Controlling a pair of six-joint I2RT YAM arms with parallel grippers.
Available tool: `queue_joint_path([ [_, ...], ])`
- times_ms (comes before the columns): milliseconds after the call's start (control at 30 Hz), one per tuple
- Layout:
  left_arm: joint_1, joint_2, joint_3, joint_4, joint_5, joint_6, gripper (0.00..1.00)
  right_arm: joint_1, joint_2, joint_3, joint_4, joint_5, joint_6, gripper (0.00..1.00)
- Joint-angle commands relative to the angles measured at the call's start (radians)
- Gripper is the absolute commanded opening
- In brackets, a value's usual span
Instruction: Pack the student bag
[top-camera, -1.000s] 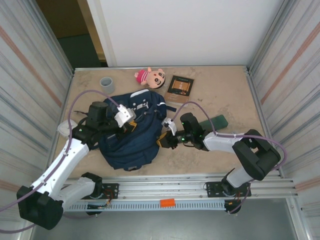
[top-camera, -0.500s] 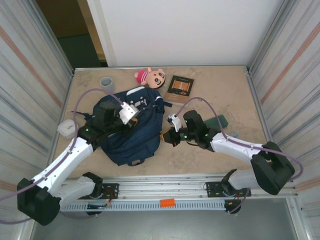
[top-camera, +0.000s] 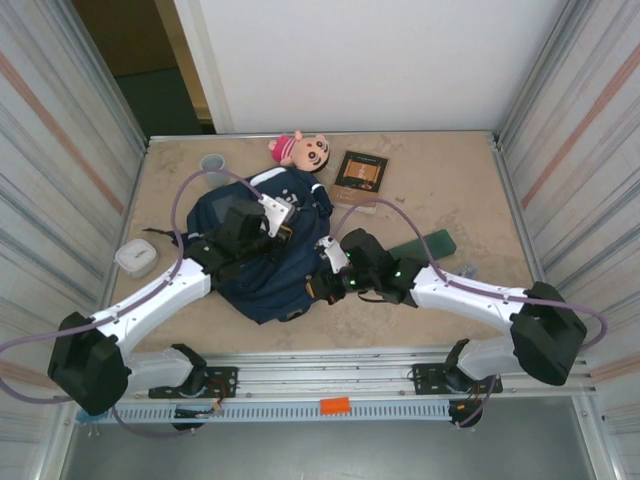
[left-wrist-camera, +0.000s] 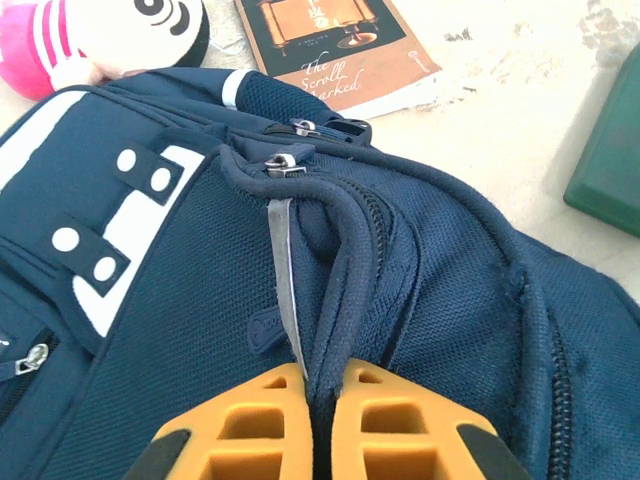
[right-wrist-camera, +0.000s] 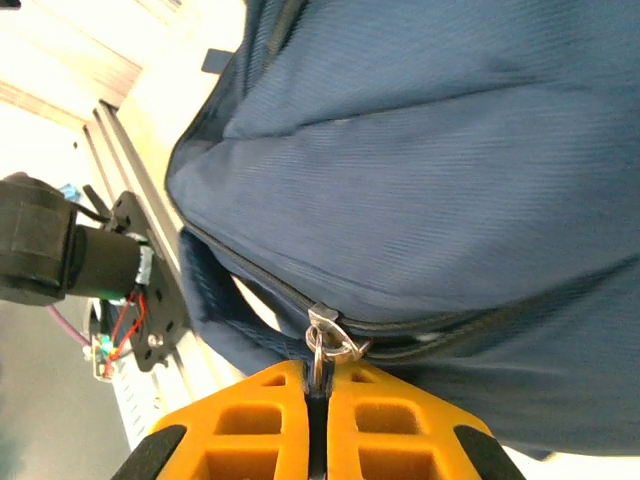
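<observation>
Both arms have swung inward since a second ago, and the bag has slid a little toward the far wall with them. The right pincer, slightly apart back then, is now pressed together.

Ribbed metal walls stand on either side, with a white panel at the back and a dark doorway at the far left corner. Between them lies the beige bench, scuffed and speckled.

Left of centre sits the bag, navy with white stripes, slumped in a heap, its inside hidden from where I stand. The left pincer comes in over the bag's top, its orange fingers squeezed on a padded navy strap by the top zips. The right pincer is against the bag's near right edge, nipping a metal zip pull.

A brown book lies just beyond the bag. A green case lies to the right, behind the right arm. A pink plush rests at the far edge, just beside the bag's top. A white box, lid shut, sits apart on the left. A grey cup stands at the far left; I cannot tell what it holds.
</observation>
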Motion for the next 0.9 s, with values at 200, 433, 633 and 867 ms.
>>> queue_joint_path([
  [200, -0.007, -0.018, 0.041, 0.155, 0.069, -0.024, 0.00, -0.002, 0.032, 0.036, 0.101, 0.051, 0.219, 0.26],
  [433, -0.005, -0.072, -0.012, 0.182, 0.252, 0.080, 0.00, -0.114, -0.028, -0.062, 0.136, 0.095, 0.402, 0.62],
  [633, 0.003, -0.092, -0.017, 0.142, 0.380, 0.192, 0.00, -0.178, -0.058, -0.102, 0.212, 0.064, 0.462, 0.66],
  [867, 0.037, -0.075, 0.006, 0.103, 0.427, 0.250, 0.00, -0.194, -0.071, -0.108, 0.322, 0.049, 0.526, 0.17],
])
